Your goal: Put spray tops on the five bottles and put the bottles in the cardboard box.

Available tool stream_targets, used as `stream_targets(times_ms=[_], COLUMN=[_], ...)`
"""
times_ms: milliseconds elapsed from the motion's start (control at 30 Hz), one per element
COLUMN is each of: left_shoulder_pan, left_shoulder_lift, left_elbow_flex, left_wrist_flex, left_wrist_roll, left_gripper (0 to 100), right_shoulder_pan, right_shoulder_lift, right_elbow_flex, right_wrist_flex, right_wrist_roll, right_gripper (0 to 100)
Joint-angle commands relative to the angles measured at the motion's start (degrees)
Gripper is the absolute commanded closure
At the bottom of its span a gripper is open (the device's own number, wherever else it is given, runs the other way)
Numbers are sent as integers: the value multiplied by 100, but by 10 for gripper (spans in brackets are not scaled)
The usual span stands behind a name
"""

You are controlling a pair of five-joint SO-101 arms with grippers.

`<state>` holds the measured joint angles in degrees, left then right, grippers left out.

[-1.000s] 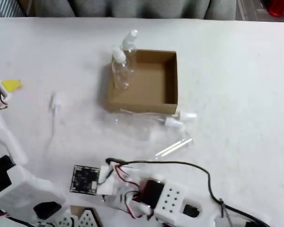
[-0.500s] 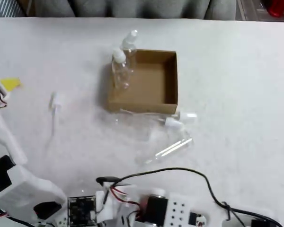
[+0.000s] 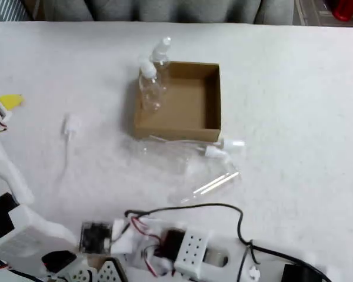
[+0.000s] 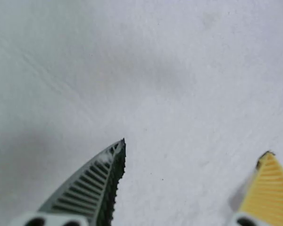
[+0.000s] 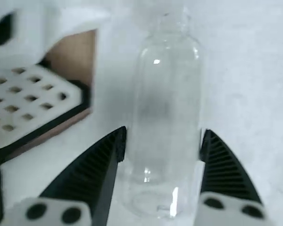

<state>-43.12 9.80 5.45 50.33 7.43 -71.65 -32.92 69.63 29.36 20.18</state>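
- Brown cardboard box [image 3: 176,130]: one, open-topped, at the middle of the high view on the white desk [image 3: 294,88].
- Bottles: five.
  - Two upright capped bottles [image 3: 150,88] stand at the box's upper left corner.
  - One uncapped bottle [image 3: 176,157] lies just below the box.
  - One clear bottle [image 3: 209,185] lies to the lower right of that.
  - One uncapped bottle [image 5: 165,94] sits between the right arm's jaws.
- Loose spray tops: three, each with a long thin tube.
  - One [image 3: 70,125] lies at the left, well apart from the box.
  - Two lie beside the box's lower right corner.
- White left arm [image 3: 9,170] runs up the left edge of the high view. Its jaws, one yellow and one dark, stand wide apart over bare desk.
- White right arm [image 3: 188,252] lies low along the bottom edge. Its jaws are clamped on an uncapped bottle's sides, with the neck pointing away from the wrist.
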Motion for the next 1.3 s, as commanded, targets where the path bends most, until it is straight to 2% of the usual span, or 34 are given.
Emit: stream_targets(times_ms=[0, 33, 167, 267, 400, 467, 667, 867, 967, 1100, 1267], left_shoulder_pan=[-13, -13, 22, 84, 251, 338, 673, 1297, 1552, 1921, 2396], left_shoulder_lift=[-92, -92, -92, -92, -92, -101, -374, -708, -822, -971, -1499], left_elbow_flex=[-334, -334, -334, -334, -343, -378, -765, -774, -774, -695, 44], left_wrist_flex=[44, 44, 44, 132, 422, 598, 1670, 2804, 3288, 3912, 4202], left_wrist_roll=[70, 70, 70, 79, 123, 369, 633, 686, 1090, 1327, 1433], left_gripper=[605, 605, 605, 605, 605, 605, 605, 605, 605, 605, 604], right_shoulder_pan=[629, 787, 1218, 1437, 1490, 1481, 1481, 1508, 1525, 1859, 2334], right_shoulder_lift=[31, 31, 31, 31, 31, 31, 40, 40, 13, -66, -365], right_elbow_flex=[-105, -105, -114, -114, -105, -105, -105, -105, -105, -105, -88], right_wrist_flex=[-479, -576, -884, -1244, -1587, -1648, -1640, -1640, -1640, -1587, -1578], right_wrist_roll=[-97, -299, -949, -1310, -1837, -1925, -2101, -2268, -2224, -1864, -1723], right_gripper=[959, 993, 914, 912, 906, 903, 764, 709, 674, 693, 808])
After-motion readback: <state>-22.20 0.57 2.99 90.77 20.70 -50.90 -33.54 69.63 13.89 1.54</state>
